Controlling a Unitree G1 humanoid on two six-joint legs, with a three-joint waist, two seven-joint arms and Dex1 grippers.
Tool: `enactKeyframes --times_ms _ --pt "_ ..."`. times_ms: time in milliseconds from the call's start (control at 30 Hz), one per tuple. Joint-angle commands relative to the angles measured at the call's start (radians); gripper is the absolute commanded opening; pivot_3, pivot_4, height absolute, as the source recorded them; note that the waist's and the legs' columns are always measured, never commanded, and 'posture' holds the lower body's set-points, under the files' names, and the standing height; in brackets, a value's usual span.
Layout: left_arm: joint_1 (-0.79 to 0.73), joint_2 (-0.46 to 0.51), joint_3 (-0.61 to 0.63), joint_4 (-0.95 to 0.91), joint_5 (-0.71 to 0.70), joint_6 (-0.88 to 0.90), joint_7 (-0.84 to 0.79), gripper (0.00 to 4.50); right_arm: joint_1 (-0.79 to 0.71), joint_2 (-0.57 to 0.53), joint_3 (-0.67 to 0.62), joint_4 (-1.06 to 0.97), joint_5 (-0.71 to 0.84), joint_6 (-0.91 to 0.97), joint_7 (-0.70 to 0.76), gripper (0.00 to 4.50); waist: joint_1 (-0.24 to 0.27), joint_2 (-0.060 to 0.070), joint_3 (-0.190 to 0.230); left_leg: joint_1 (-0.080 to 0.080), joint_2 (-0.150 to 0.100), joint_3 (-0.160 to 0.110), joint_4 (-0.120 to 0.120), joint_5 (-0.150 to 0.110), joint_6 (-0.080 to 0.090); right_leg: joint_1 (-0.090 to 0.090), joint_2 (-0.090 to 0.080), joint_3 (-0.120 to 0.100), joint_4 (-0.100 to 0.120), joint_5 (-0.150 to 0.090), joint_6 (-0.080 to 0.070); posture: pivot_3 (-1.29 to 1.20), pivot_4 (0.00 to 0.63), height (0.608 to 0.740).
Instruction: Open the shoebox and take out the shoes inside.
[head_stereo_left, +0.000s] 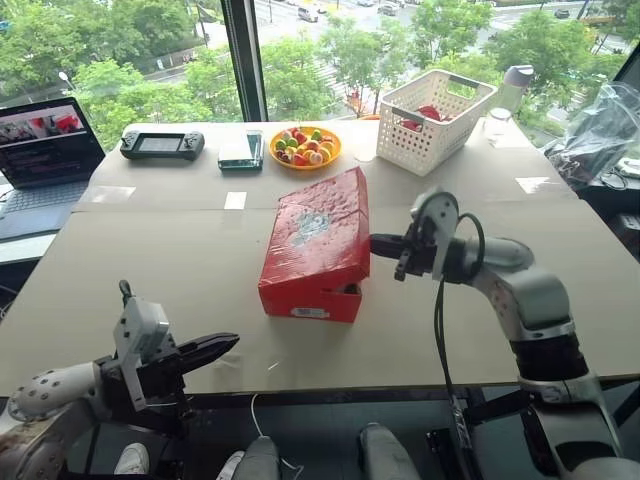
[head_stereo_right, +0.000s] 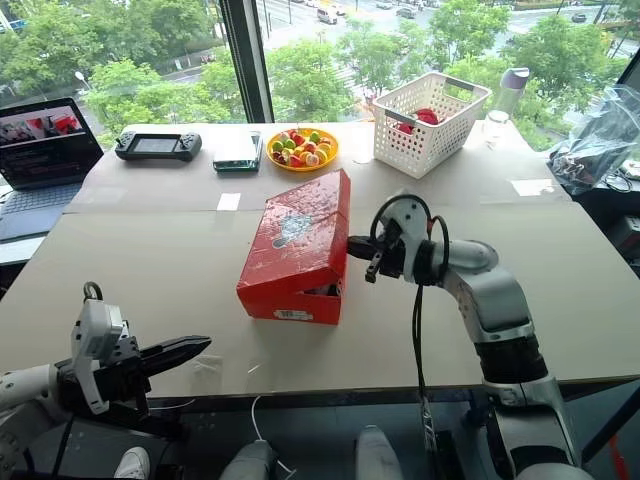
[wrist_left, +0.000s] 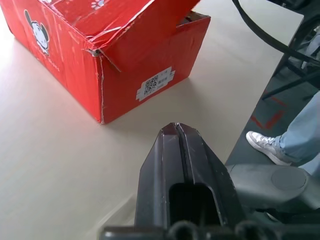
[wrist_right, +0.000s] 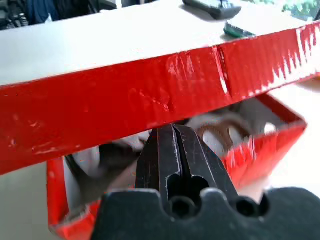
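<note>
The red shoebox (head_stereo_left: 312, 250) lies in the middle of the table, its white end label (wrist_left: 154, 83) facing me. Its lid (head_stereo_left: 325, 225) is tilted up along the right side, leaving a gap over the box's wall. My right gripper (head_stereo_left: 376, 243) is shut, and its tips (wrist_right: 172, 128) sit at the underside of the raised lid edge. Through the gap the shoes (wrist_right: 220, 131) show as pale shapes with a brownish stripe. My left gripper (head_stereo_left: 230, 344) is shut and hangs low at the table's front left edge, apart from the box, pointing toward its label end (wrist_left: 176, 126).
At the back stand a white lattice basket (head_stereo_left: 432, 120), an orange plate of sweets (head_stereo_left: 305, 146), a small green-edged device (head_stereo_left: 241, 150), a handheld console (head_stereo_left: 162, 144) and a laptop (head_stereo_left: 45, 150). A plastic bag (head_stereo_left: 600, 130) lies far right. A person's shoe (wrist_left: 267, 146) is on the floor.
</note>
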Motion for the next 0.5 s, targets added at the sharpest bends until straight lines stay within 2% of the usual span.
enactKeyframes --times_ms 33,133,267,367,500 --pt "-0.028 -0.008 -0.036 0.004 0.018 -0.035 0.016 0.00 -0.171 0.033 0.117 -0.007 -0.069 -0.045 0.046 0.04 0.000 0.000 0.000 0.000 0.000 0.000 0.000 0.000 0.000 0.000 0.000 0.000 0.000 0.000 0.000 0.00 0.150 0.724" --pt "-0.048 -0.007 -0.061 0.020 0.026 -0.044 0.019 0.00 -0.311 0.105 0.159 0.102 -0.128 -0.106 0.024 0.04 0.001 0.001 0.000 0.000 0.000 0.000 0.000 0.000 0.000 -0.001 0.001 0.000 0.000 0.000 0.000 0.00 0.150 0.724" --pt "-0.066 -0.007 -0.091 0.039 0.044 -0.060 0.014 0.00 -0.545 0.344 -0.027 0.356 -0.030 -0.125 -0.187 0.04 -0.003 0.002 0.002 -0.001 0.000 -0.001 0.000 0.000 0.000 -0.002 0.001 0.000 0.001 0.002 -0.002 0.00 0.150 0.724" --pt "-0.076 -0.011 -0.106 0.040 0.046 -0.063 0.021 0.00 -0.592 0.430 -0.109 0.467 -0.004 -0.156 -0.268 0.04 0.005 0.002 0.001 -0.002 0.001 -0.002 -0.001 0.000 0.000 -0.003 0.001 -0.001 0.001 0.005 -0.009 0.00 0.150 0.724" --pt "-0.071 -0.016 -0.127 0.033 0.059 -0.079 0.034 0.00 -0.540 0.426 -0.095 0.477 -0.040 -0.155 -0.283 0.04 0.010 0.001 0.001 -0.003 0.000 -0.003 -0.002 0.000 0.000 -0.001 0.001 -0.002 -0.002 0.006 -0.008 0.00 0.150 0.724"
